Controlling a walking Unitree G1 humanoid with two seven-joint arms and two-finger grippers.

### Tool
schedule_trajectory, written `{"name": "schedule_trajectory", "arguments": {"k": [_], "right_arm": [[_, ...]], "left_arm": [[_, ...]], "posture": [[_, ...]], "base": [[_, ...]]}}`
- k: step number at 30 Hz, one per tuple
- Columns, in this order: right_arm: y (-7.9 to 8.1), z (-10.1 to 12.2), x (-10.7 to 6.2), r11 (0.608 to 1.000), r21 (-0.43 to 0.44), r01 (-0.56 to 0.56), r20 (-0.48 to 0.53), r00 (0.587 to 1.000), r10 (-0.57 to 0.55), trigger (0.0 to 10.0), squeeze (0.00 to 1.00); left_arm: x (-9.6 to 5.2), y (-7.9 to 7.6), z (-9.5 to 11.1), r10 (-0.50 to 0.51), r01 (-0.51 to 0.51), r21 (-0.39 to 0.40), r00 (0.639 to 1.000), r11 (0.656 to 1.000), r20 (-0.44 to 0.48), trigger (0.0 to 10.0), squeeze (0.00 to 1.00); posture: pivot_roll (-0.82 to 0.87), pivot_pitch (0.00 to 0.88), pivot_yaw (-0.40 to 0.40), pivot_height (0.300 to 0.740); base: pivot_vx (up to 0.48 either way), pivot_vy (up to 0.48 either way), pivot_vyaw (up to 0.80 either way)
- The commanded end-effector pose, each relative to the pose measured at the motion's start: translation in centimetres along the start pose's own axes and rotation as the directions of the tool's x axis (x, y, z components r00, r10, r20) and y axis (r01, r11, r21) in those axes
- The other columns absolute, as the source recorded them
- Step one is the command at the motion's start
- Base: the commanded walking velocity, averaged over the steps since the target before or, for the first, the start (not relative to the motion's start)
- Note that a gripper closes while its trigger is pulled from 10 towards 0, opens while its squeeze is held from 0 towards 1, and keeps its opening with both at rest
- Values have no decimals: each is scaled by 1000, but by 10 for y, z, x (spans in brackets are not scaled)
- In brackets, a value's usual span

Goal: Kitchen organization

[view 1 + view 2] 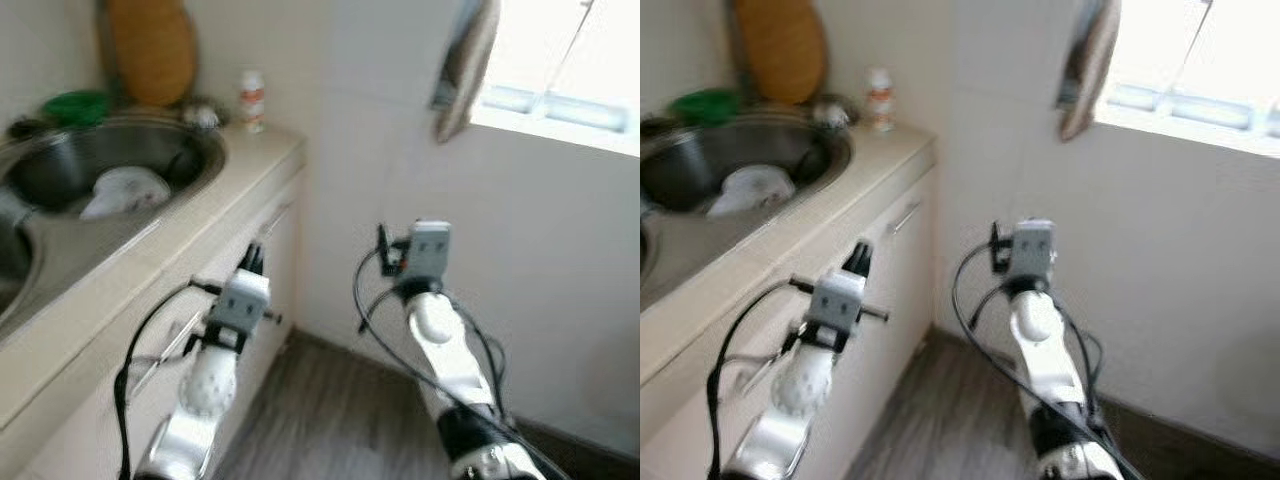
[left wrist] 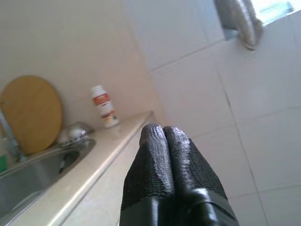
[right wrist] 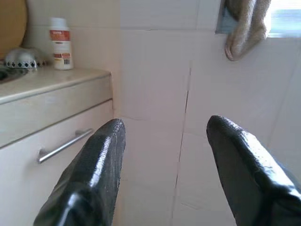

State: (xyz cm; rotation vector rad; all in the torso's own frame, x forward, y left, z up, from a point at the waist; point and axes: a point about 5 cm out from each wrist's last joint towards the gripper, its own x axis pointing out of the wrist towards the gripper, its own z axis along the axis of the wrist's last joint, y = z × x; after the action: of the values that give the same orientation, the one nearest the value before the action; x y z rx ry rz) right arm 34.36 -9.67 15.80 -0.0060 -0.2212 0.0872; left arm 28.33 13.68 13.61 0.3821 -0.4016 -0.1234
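Both arms are raised in front of the cabinet, holding nothing, the left gripper (image 2: 164, 141) with fingers pressed together and the right gripper (image 3: 164, 141) with fingers apart, while the white bottle (image 1: 252, 100) stands at the counter's (image 1: 150, 260) far corner beside the sink (image 1: 110, 160), probably awaiting sorting.

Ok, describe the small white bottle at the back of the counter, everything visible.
The bottle is small, white and looks like plastic, with a white cap and an orange-red label whose print is too blurred to read. It stands upright and closed at the back corner of the beige counter, close to the tiled wall. A perforated metal strainer sits beside it, near the sink. Nothing visibly touches it but the counter.
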Motion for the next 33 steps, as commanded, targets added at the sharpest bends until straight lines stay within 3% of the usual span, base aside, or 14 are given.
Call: {"name": "schedule_trajectory", "arguments": {"k": [1,12,25,30,31,33], "right_arm": [[-10,-1,-2,1000,-20,21,-6,1000,-21,10000,0],[-10,-7,-7,999,-34,10,-26,1000,-11,10000,0],[-12,-34,-22,990,-128,-54,-160,986,33,10000,0],[-17,-46,-30,985,-158,-66,-222,975,30,10000,0],[-24,-58,-39,981,-184,-59,-281,960,5,10000,0],[-27,-65,-45,979,-197,-59,-310,951,-5,10000,0]], "left_arm": [[0,-6,0,-23,23,-10,1000,1000,-2,10000,0],[-4,-10,-4,-57,56,-17,998,998,-23,10000,0],[-19,-16,-18,-100,98,-33,991,995,-90,10000,0],[-25,-19,-22,-116,112,-39,987,993,-111,10000,0],[-28,-21,-24,-122,118,-41,985,992,-125,10000,0],[-30,-21,-26,-124,120,-42,984,992,-130,10000,0]], "posture": [[-39,0,1,740],[-43,0,-1,740],[-48,0,-3,740],[-48,0,-4,740],[-50,0,-5,740],[-52,0,-4,740]], "base": [[0,0,-800],[0,0,-800],[0,0,0],[-295,0,0],[-300,0,0],[-302,0,0]]}}
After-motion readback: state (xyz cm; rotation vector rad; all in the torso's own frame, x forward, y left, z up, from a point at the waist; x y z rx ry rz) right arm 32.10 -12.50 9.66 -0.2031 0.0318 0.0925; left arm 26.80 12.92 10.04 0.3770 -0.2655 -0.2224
